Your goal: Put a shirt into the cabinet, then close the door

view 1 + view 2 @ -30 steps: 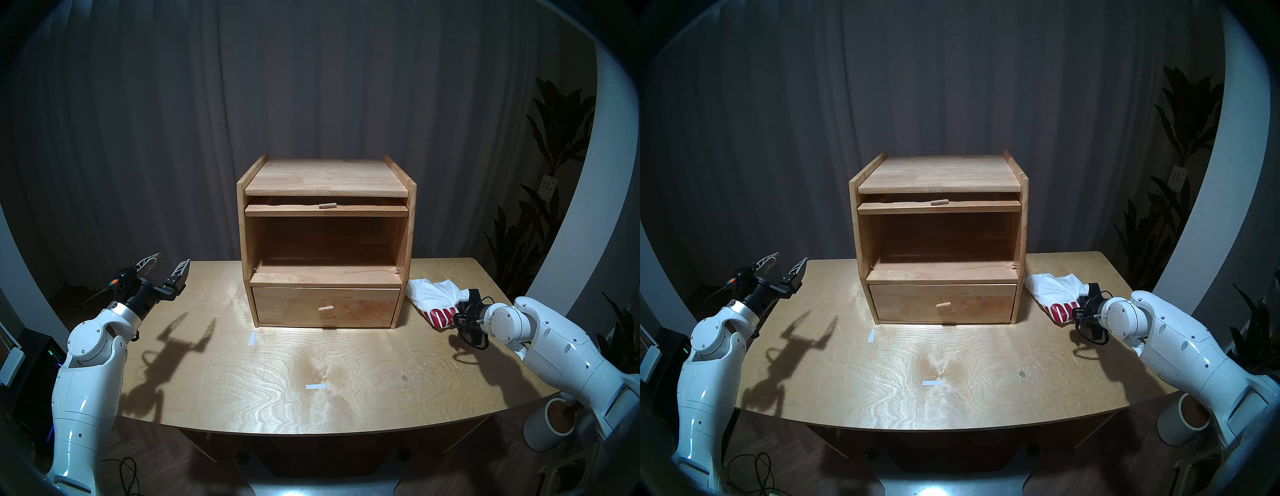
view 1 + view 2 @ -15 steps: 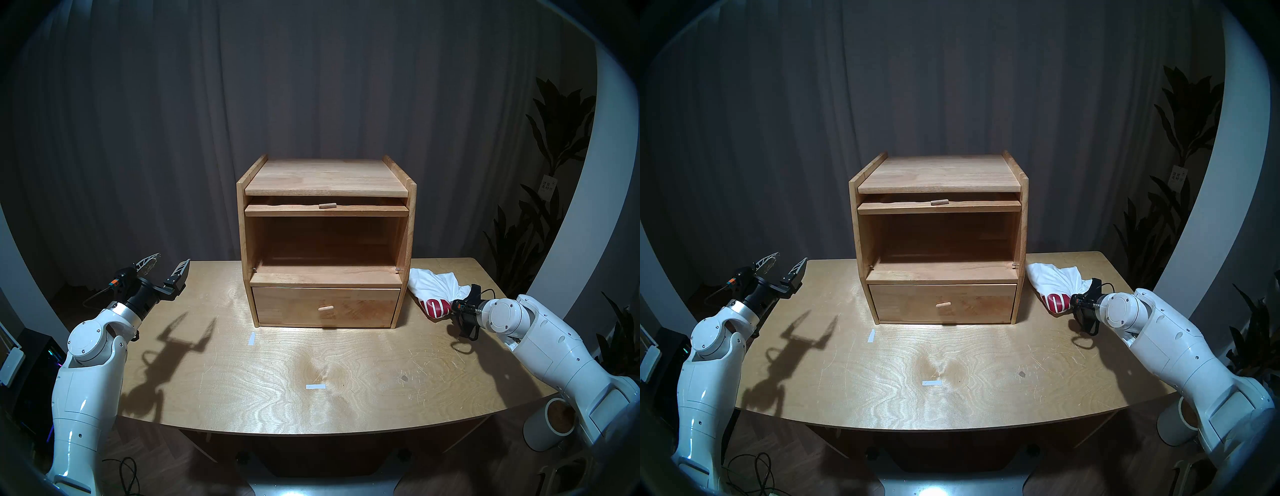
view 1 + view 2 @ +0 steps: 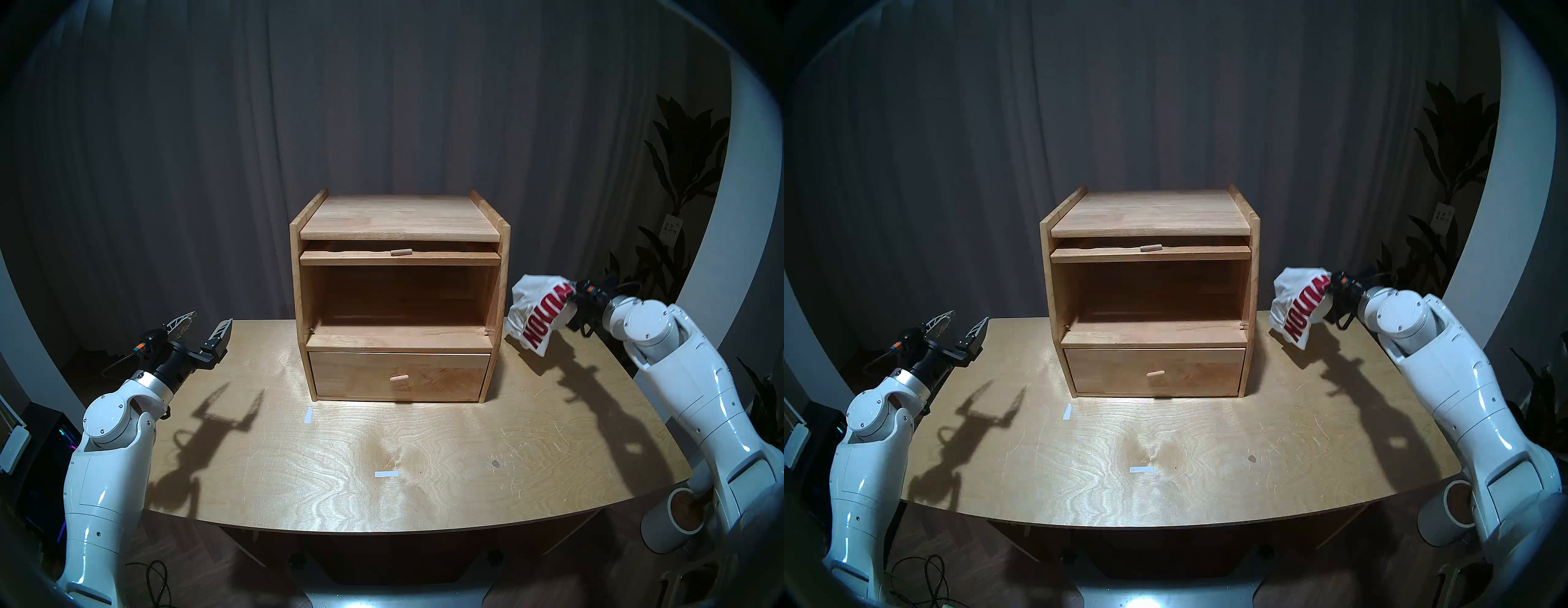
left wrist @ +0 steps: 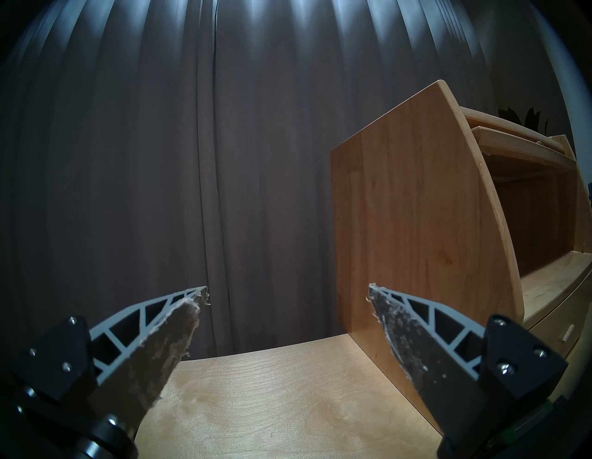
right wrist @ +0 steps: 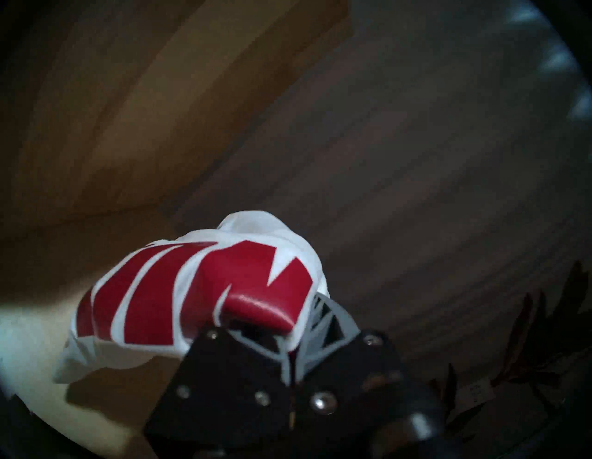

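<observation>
The shirt is now off the table, hanging bunched in the air just right of the cabinet, about level with its open upper compartment; a second ago it lay crumpled on the tabletop beside the cabinet's lower right corner. The right gripper has it pinched: jaws closed tight on a fold of cloth at the red lettering, the rest drooping below, clear of the wood. The wrist view is blurred, so the arm looks mid-lift. That means pickup is done and the carry has started; the next move, I judge, is swinging left to the front of the opening and pushing in. The door sits flipped up and slid back under the cabinet top, peg handle showing, so the compartment is open and empty. The left gripper hovers well left of the cabinet, fingers spread wide, holding nothing, unchanged from a second ago, likely waiting for the door.
</observation>
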Controlling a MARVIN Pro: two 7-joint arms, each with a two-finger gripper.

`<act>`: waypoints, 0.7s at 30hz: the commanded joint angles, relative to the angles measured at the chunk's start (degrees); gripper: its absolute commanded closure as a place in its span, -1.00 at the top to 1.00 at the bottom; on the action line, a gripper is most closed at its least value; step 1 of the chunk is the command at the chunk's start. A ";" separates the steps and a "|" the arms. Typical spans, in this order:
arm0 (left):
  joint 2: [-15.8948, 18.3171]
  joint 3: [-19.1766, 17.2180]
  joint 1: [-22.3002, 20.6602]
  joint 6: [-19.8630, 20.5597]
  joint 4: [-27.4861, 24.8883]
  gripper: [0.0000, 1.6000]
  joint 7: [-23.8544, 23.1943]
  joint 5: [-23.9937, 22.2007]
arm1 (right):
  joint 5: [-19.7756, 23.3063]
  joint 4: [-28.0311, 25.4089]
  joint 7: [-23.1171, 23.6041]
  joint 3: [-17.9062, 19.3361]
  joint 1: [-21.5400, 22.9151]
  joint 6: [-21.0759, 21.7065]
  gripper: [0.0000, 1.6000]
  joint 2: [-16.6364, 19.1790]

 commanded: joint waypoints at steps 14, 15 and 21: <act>0.24 -0.08 -0.65 -0.22 -0.49 1.00 -0.06 -0.04 | 21.36 -16.86 -2.35 14.06 2.59 -3.85 -1.00 -9.07; 0.24 -0.08 -0.65 -0.22 -0.48 1.00 -0.06 -0.04 | 22.22 -17.20 -2.19 13.76 2.49 -3.95 -1.00 -9.75; 0.25 -0.07 -0.67 -0.23 -0.45 1.00 -0.06 -0.05 | 31.84 -22.59 -0.80 9.33 0.56 -4.01 -1.00 -14.69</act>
